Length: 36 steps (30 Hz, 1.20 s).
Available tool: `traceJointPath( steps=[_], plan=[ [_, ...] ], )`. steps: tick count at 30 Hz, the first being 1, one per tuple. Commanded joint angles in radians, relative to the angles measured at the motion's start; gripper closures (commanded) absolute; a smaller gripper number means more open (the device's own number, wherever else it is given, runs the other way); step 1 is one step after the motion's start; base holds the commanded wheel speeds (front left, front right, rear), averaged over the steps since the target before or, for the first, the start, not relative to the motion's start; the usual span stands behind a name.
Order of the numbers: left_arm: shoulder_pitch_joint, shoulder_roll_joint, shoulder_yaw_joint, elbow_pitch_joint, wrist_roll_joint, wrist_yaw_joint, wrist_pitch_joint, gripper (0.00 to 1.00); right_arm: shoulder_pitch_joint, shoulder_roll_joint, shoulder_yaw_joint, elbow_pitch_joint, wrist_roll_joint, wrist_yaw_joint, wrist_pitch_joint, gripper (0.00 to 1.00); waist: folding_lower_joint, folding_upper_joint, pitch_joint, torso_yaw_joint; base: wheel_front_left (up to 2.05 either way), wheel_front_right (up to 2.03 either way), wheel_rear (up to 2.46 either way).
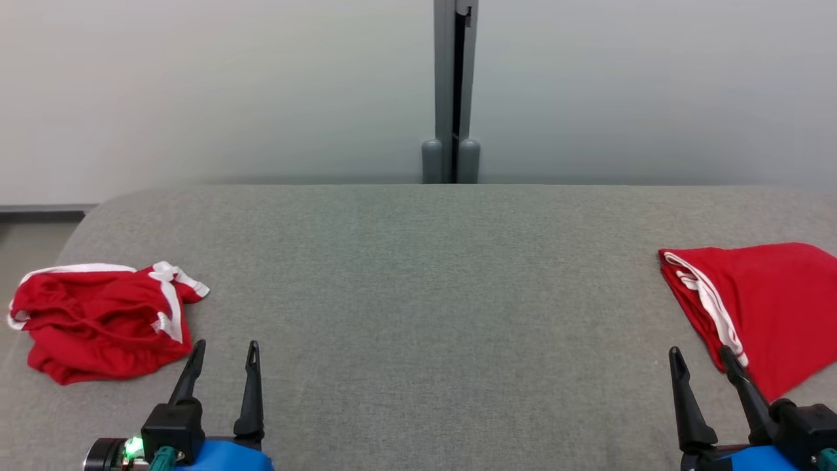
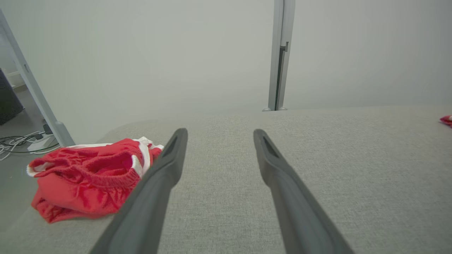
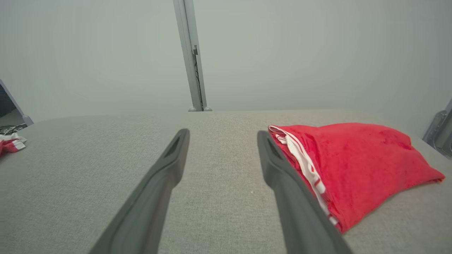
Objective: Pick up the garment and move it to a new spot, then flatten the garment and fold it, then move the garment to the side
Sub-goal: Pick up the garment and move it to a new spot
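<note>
Head view puts the crumpled red shorts [image 1: 101, 320] at the far left of the grey-covered bench [image 1: 425, 294]. They are bunched in a heap with the white trim and gathered waistband turned up, close to the bench's rounded left corner. The left claw [image 1: 226, 345] hangs just to their right, fingers apart, holding nothing and clear of the cloth.

From where I stand this looks like the very start, with the pickup not yet made. To do it well, I'd say the left claw should swing left and come down over a raised ridge of the heap. The waistband looks the firmest part, and pinching a good thickness there should lift the whole garment rather than let one layer slide out. The thin fabric will likely sag and trail, so a high lift before carrying seems wise.

The right claw [image 1: 700, 351] waits at the other end, fingers likewise apart and empty. Its right finger crosses in front of a folded red garment [image 1: 765, 307] with white stripes lying at the bench's right side; whether they touch I cannot tell.

Between the two garments the middle of the bench lies bare and wide, the natural spot for spreading. The left edge needs watching: the shorts sit near the drop, with floor and cables [image 2: 21, 141] beyond it. A grey post [image 1: 451, 91] stands behind the far edge, well apart from the work.
</note>
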Motion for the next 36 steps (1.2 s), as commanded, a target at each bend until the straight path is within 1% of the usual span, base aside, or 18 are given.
traceJointPath(
  steps=[1, 6, 11, 14, 18, 25, 30, 32, 36],
  plan=[
    [-0.030, 0.004, 0.001, -0.003, -0.005, -0.003, -0.005, 0.00, 0.007, 0.000, 0.004, -0.016, 0.000, 0.000, 0.002, 0.00, 0.0000, 0.0000, 0.018, 0.033, 0.00, 0.00, 0.00],
    [-0.074, -0.004, 0.009, 0.013, -0.017, -0.017, -0.008, 0.00, -0.017, 0.000, 0.021, -0.067, -0.012, 0.000, 0.026, 0.00, 0.0000, 0.0000, 0.050, 0.116, 0.00, 0.00, 0.00],
    [-0.111, -0.014, 0.030, 0.033, -0.031, -0.021, -0.010, 0.00, -0.040, 0.000, 0.048, -0.114, -0.028, 0.000, 0.050, 0.00, 0.0000, 0.0000, 0.075, 0.196, 0.00, 0.00, 0.00],
    [-0.129, -0.021, 0.046, 0.040, -0.037, -0.021, -0.010, 0.00, -0.047, -0.001, 0.058, -0.137, -0.039, 0.000, 0.066, 0.00, 0.0000, 0.0000, 0.086, 0.238, 0.00, 0.00, 0.00],
    [-0.137, -0.026, 0.074, 0.034, -0.035, -0.018, -0.011, 0.00, -0.053, 0.000, 0.064, -0.158, -0.043, 0.000, 0.081, 0.00, 0.0000, 0.0000, 0.098, 0.277, 0.00, 0.00, 0.00],
    [-0.163, -0.035, 0.102, 0.031, -0.024, -0.031, -0.011, 0.00, -0.071, 0.000, 0.064, -0.185, -0.054, 0.000, 0.096, 0.00, 0.0000, 0.0000, 0.139, 0.295, 0.00, 0.00, 0.00],
    [-0.225, -0.060, 0.110, 0.066, -0.016, -0.047, -0.011, 0.00, -0.094, -0.006, 0.059, -0.222, -0.075, 0.000, 0.118, 0.00, 0.0000, 0.0000, 0.218, 0.286, 0.00, 0.00, 0.00],
    [-0.267, -0.073, 0.114, 0.096, -0.021, -0.057, -0.011, 0.00, -0.112, -0.014, 0.057, -0.243, -0.081, 0.000, 0.128, 0.00, 0.0000, 0.0000, 0.262, 0.278, 0.00, 0.00, 0.00],
    [-0.375, -0.089, 0.126, 0.207, -0.035, -0.082, -0.010, 0.00, -0.151, -0.036, 0.061, -0.276, -0.085, 0.000, 0.144, 0.00, 0.0000, 0.0000, 0.355, 0.260, 0.00, 0.00, 0.00]
  ],
)
